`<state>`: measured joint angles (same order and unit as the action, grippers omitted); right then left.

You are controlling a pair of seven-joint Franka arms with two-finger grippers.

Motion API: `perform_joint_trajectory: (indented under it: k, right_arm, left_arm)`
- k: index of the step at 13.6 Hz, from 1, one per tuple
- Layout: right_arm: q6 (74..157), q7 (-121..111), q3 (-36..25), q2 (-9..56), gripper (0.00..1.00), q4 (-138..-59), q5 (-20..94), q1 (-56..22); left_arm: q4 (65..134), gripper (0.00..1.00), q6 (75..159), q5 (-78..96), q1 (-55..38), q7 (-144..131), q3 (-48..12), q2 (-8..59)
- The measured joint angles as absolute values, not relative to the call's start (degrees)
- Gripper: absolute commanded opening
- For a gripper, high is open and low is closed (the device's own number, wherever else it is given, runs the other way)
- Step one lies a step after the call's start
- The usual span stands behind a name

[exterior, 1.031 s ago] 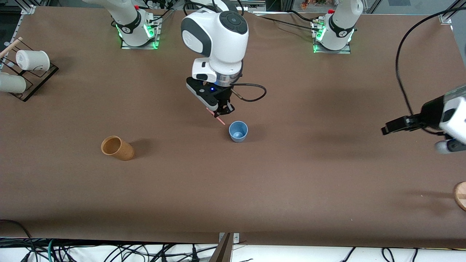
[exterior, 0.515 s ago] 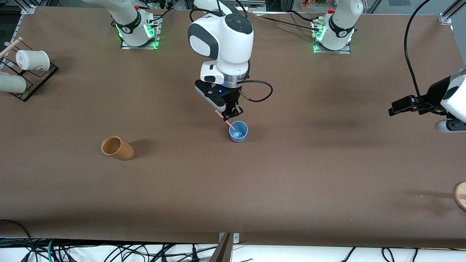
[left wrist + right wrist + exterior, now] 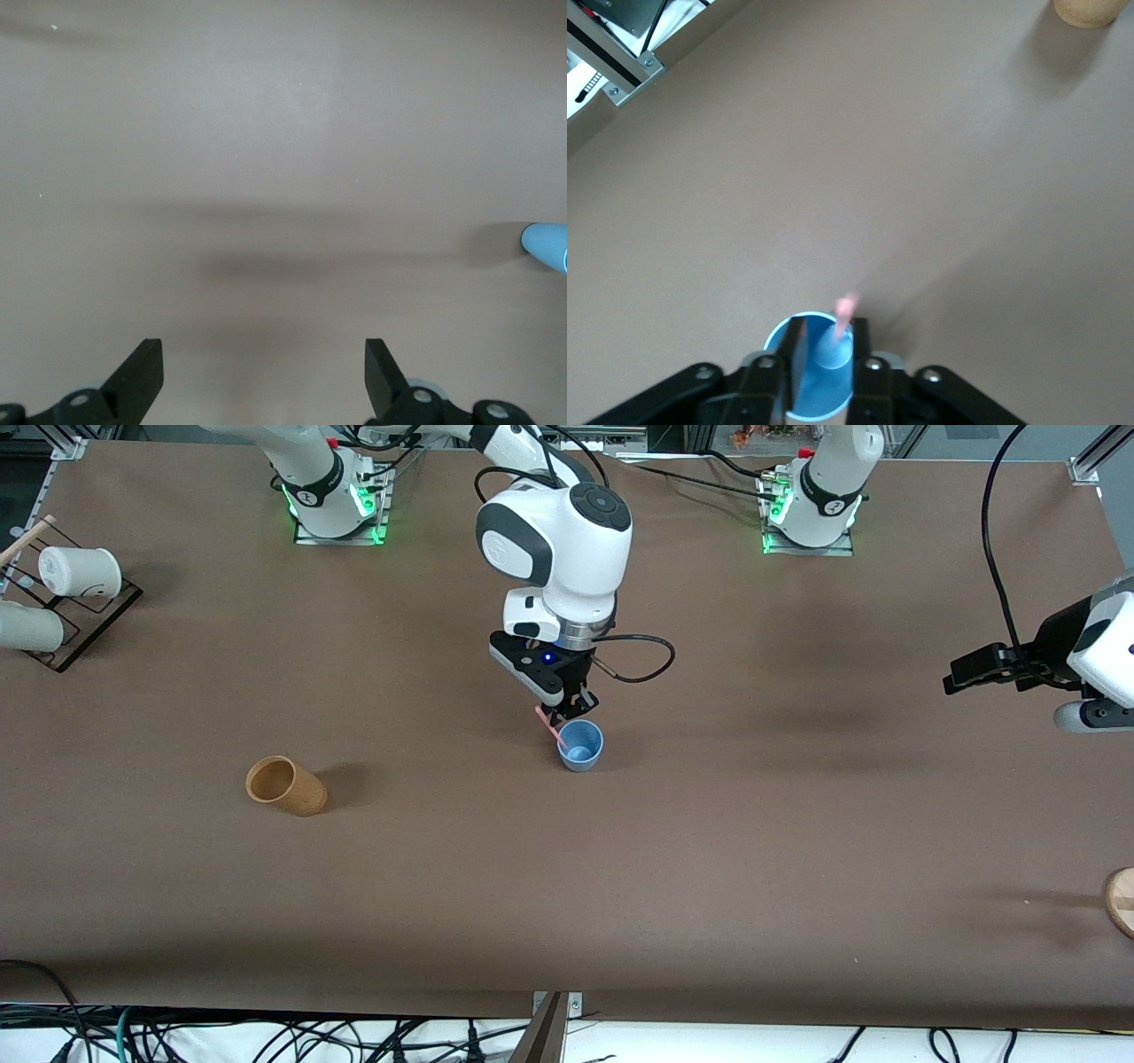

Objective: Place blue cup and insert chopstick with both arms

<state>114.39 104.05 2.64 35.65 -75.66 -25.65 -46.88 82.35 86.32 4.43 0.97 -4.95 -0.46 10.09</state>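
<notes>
The blue cup stands upright mid-table. My right gripper is just above its rim and letting go of the pink chopstick, which slants down with its lower end in the cup. In the right wrist view the chopstick sticks out between the fingertips over the cup's open mouth. My left gripper hangs open and empty above bare table toward the left arm's end. Its wrist view shows the gripper spread wide and a sliver of the blue cup at the frame's edge.
A tan cup stands upright toward the right arm's end, also in the right wrist view. White paper cups sit on a black rack at that end. A wooden disc lies at the left arm's end.
My right gripper has carried the chopstick toward the blue cup and lower, bringing its tip into the cup. My left arm has drawn back toward its base.
</notes>
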Motion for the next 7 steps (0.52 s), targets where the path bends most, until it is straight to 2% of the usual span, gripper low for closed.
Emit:
perform_joint_trajectory:
  k: [4,7]
  right_arm:
    - [114.4,103.7,2.4,35.2,1.00,-74.3,-25.8,-46.9]
    - [113.0,99.5,1.8,32.2,1.00,-73.3,-25.8,-46.7]
  left_arm:
    - [82.6,1.00,86.3,4.4,0.9,-4.9,-0.8,10.1]
    - [82.6,1.00,86.4,4.4,0.4,-4.9,-1.0,10.1]
